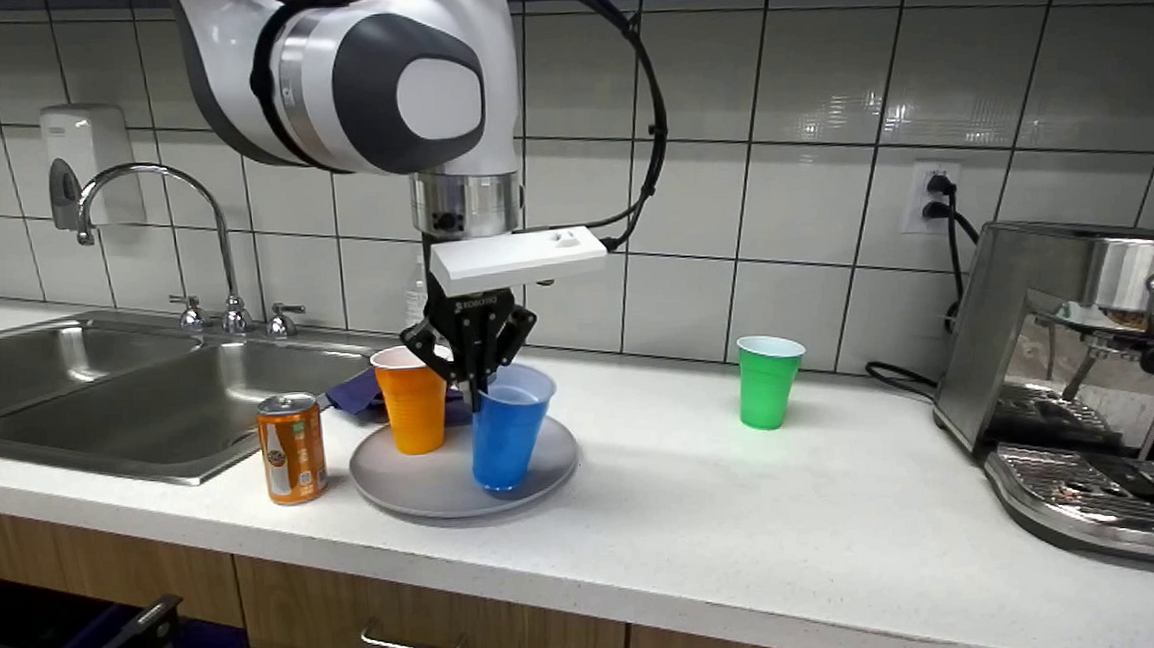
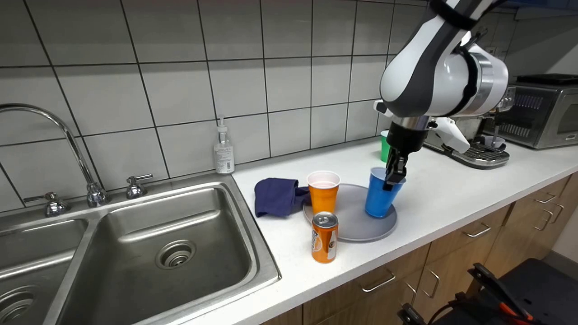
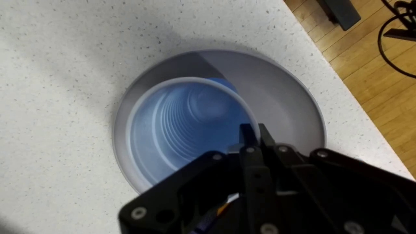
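Over the plate (image 1: 401,480), touching it or barely above, a blue cup (image 1: 506,444) tilts, its edge pinched by the tool (image 3: 257,134). Probably light, thin plastic, it should flex if squeezed hard; the stiffer edge seems best to hold. Also on the plate stands an orange cup (image 1: 415,409); well apart from the plate, a green cup (image 1: 769,390).

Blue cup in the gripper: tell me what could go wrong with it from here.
The gripper pinches the blue cup at just one side of its rim, so the cup could swivel or slip.

The cup leans, so letting go at this angle might tip it over on the gray plate.

The orange cup stands close by on the same plate; a sideways move toward it could knock it over.
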You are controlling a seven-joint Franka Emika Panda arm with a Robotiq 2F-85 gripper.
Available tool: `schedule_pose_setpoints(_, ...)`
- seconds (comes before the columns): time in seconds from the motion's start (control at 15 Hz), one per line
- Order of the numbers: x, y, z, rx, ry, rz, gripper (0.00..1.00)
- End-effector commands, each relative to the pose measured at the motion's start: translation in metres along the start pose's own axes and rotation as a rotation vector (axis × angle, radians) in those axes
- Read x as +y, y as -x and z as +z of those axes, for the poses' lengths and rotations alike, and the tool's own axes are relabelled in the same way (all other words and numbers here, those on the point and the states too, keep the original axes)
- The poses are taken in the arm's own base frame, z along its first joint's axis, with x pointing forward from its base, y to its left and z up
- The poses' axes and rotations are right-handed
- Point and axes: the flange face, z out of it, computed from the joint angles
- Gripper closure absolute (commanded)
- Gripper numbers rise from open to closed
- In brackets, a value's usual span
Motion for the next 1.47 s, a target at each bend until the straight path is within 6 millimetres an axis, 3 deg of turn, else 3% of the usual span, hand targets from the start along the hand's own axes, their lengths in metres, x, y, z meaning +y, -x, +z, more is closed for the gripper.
schedule_pose_setpoints(0.0,-0.005,0.002,0.001,0.003,0.031,-0.04,0.99)
schedule_pose_setpoints(0.2,-0.007,0.003,0.003,-0.001,0.034,-0.048,0.99)
schedule_pose_setpoints(0.27,-0.008,0.004,0.004,-0.003,0.035,-0.051,0.73)
schedule_pose_setpoints(0.4,-0.008,0.004,0.004,-0.008,0.041,-0.06,0.64)
schedule_pose_setpoints(0.93,0.0,0.002,-0.007,0.002,0.022,-0.027,0.05)
schedule_pose_setpoints(1.0,0.004,0.0,-0.01,0.003,0.017,0.0,0.0)
schedule_pose_setpoints(1.4,0.037,-0.011,-0.03,0.025,0.01,0.127,0.0)
